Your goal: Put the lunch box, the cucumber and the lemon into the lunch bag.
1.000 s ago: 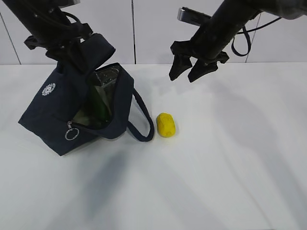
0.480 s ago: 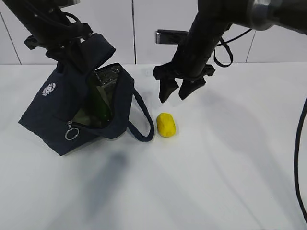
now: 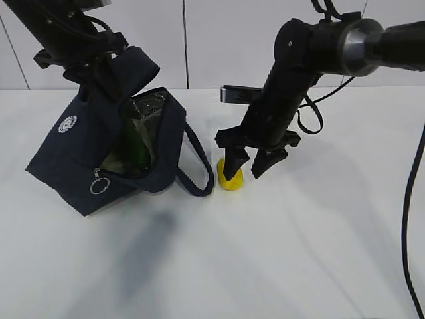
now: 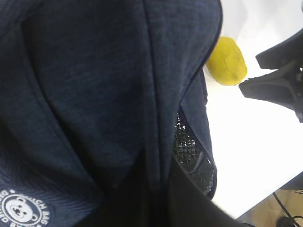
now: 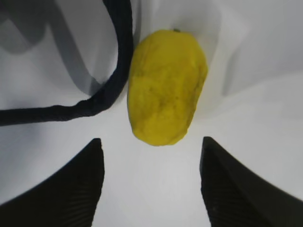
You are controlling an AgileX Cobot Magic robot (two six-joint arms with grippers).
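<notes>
My right claw [image 3: 251, 167] has dropped from above the lemon [image 3: 230, 181] to table [image 3: 319, 239] level since half a second ago; a second ago it hung high and well to the right. Its jaws stand wide apart, one finger in front of the lemon in the exterior view and the other just right of it. From the right wrist the lemon [image 5: 165, 87] lies between and just ahead of the two fingertips [image 5: 71, 184], not yet gripped. The lemon itself has not shifted.

The lunch bag [image 3: 80, 153] sits where it was, tilted with its mouth facing right, one loop handle [image 3: 196, 166] lying on the table next to the lemon. My left claw is up at the bag's top corner, its jaws shut, and fabric fills the left wrist view.

A round white bear logo [image 4: 21, 210] shows on the bag; its ring of lettering is cut off, partly reading "BAG". A silver ring pull [image 3: 99, 185] hangs at the zipper.

The lemon's long axis runs roughly away from the exterior camera. Inside the bag something dark green [image 3: 136, 143] stands on end beside the lunch box [image 3: 149, 106].
</notes>
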